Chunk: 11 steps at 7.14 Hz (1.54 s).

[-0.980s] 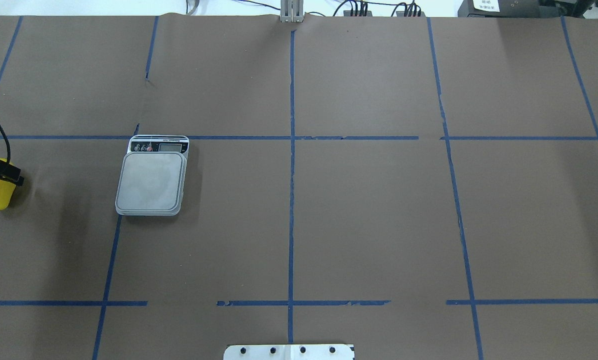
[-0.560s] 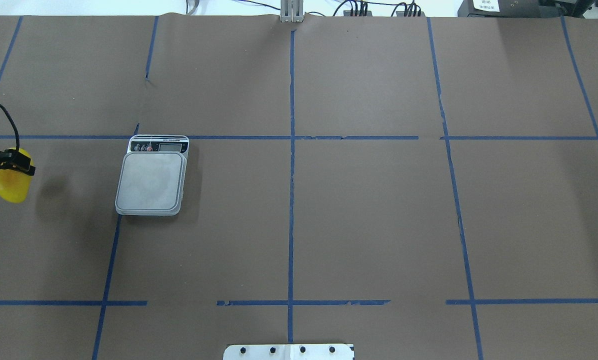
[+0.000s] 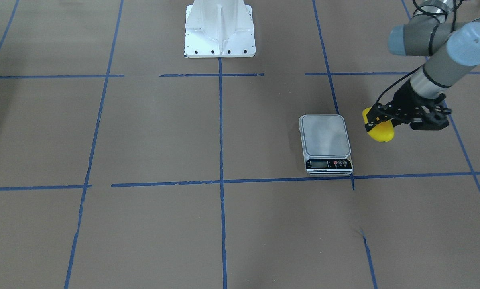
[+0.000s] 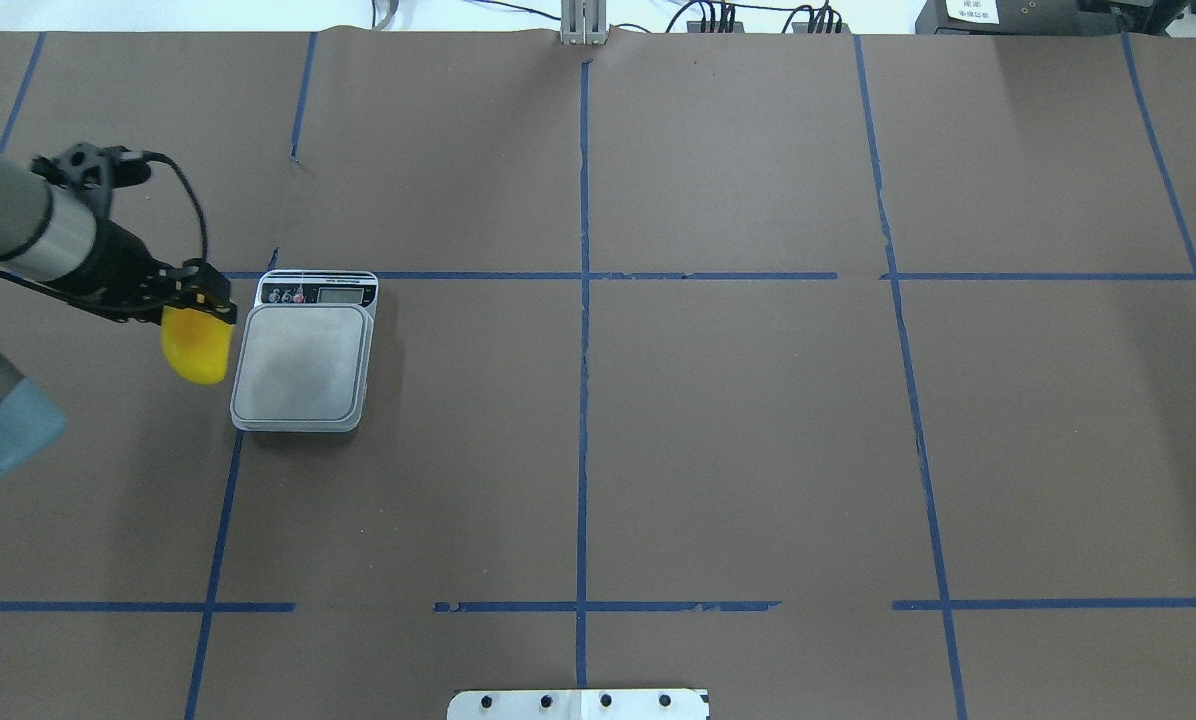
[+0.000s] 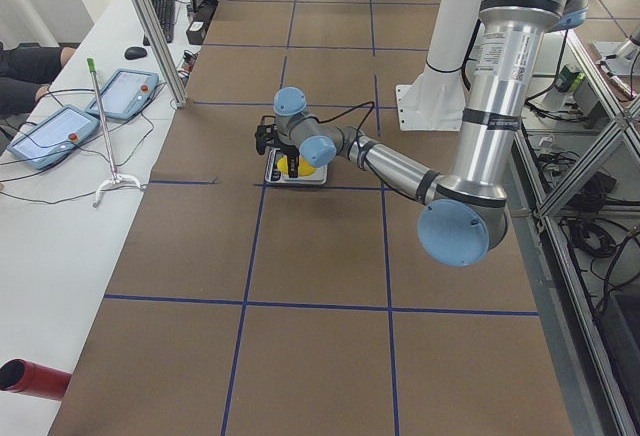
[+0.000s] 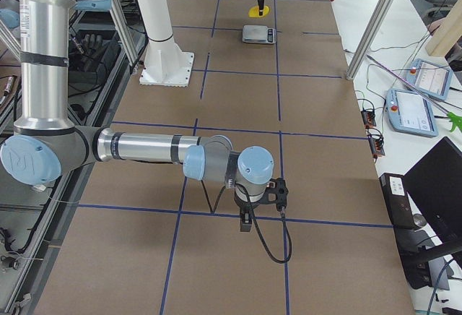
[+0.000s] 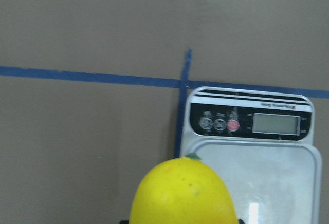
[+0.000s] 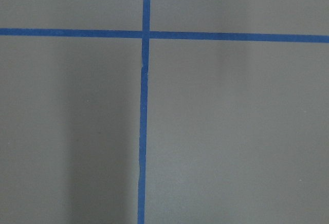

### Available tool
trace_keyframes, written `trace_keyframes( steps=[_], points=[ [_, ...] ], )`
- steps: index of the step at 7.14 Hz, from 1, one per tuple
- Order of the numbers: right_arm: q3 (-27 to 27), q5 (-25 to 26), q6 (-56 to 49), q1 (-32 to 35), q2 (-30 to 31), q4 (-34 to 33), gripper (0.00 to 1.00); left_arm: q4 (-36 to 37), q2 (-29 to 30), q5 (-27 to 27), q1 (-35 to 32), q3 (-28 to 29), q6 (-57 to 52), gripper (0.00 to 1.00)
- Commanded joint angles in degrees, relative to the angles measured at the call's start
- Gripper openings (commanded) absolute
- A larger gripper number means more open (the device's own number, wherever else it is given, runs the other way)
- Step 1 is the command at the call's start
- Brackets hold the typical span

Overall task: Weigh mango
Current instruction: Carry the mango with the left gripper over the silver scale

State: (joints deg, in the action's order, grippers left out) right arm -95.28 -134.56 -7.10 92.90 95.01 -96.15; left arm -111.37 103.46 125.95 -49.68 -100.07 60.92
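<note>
The mango (image 4: 196, 347) is smooth and yellow. My left gripper (image 4: 198, 303) is shut on its upper end and holds it off the table, just left of the scale (image 4: 303, 362), beside the platform's edge. In the front view the mango (image 3: 380, 130) hangs right of the scale (image 3: 325, 140). The left wrist view shows the mango (image 7: 184, 193) low in frame, with the scale's display and buttons (image 7: 252, 124) beyond it. The platform is bare. My right gripper (image 6: 260, 196) shows only in the exterior right view, low over the table far from the scale; I cannot tell whether it is open.
The table is brown paper with a blue tape grid (image 4: 583, 300). The robot's white base (image 3: 220, 28) stands at the table's near middle. Tablets and cables (image 5: 60, 126) lie on a side bench past the table's far edge.
My left gripper has carried the mango to the right, from the table's left edge to right beside the scale. The scale has not moved.
</note>
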Motion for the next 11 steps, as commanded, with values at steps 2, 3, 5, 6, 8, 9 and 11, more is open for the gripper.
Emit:
trace_keyframes(
  steps=[2, 3, 5, 6, 8, 9, 11],
  points=[
    [0.0, 0.0, 0.0, 0.0, 0.0, 0.0, 1.00, 2.1, 6.1, -4.5, 5.2, 3.3, 3.4, 0.00],
    [0.0, 0.0, 0.0, 0.0, 0.0, 0.0, 1.00, 2.1, 5.9, -4.5, 5.1, 3.0, 3.3, 0.00],
    [0.0, 0.0, 0.0, 0.0, 0.0, 0.0, 1.00, 2.0, 5.1, -4.9, 5.3, 3.7, 2.9, 0.00],
    [0.0, 0.0, 0.0, 0.0, 0.0, 0.0, 1.00, 2.0, 5.1, -4.9, 5.3, 4.0, 3.0, 0.00],
    [0.0, 0.0, 0.0, 0.0, 0.0, 0.0, 1.00, 2.0, 5.3, -5.5, 5.6, 4.3, 3.3, 0.99],
    [0.0, 0.0, 0.0, 0.0, 0.0, 0.0, 1.00, 2.2, 5.3, -5.5, 4.8, 3.0, 2.8, 1.00],
    [0.0, 0.0, 0.0, 0.0, 0.1, 0.0, 1.00, 10.3, 5.1, -5.3, -5.3, -6.5, -6.2, 1.00]
  ],
)
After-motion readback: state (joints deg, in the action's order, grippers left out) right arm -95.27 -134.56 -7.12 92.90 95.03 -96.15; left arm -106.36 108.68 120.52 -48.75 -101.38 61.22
